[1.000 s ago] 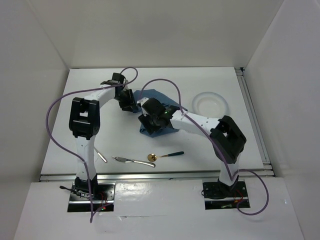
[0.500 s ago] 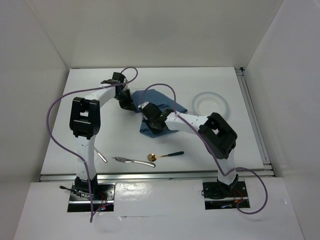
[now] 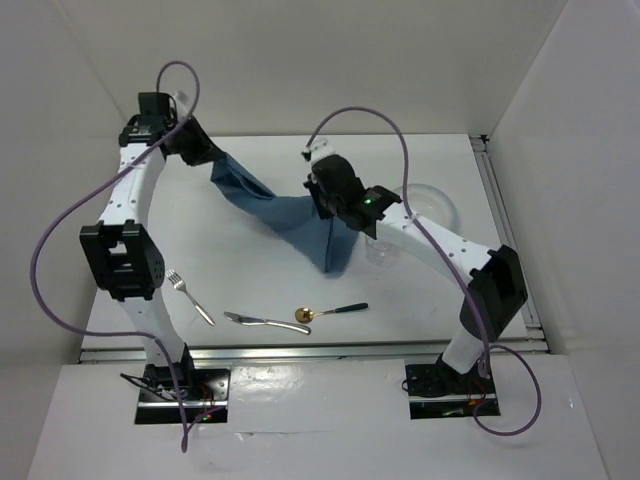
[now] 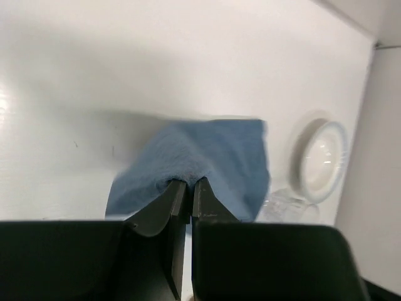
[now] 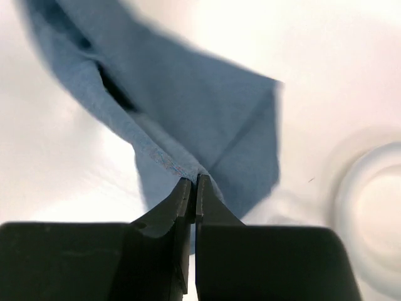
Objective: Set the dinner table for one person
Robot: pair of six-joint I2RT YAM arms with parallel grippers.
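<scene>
Top external: a blue placemat (image 3: 290, 215) hangs between both claws over the dinner table (image 3: 240, 260).
It looks soft, limp and light; the left gripper (image 3: 209, 164) and right gripper (image 3: 325, 203) each pinch an edge.

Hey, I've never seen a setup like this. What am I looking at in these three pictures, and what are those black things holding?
These are two robot arms bolted at the near edge of a white table. The wide picture comes from a fixed camera above and behind them; the other two come from a camera on each wrist. The left pincer and the right pincer are each shut on an edge of a blue cloth, held up between them. On the table lie a fork, a knife, a spoon and a pale plate.
</scene>
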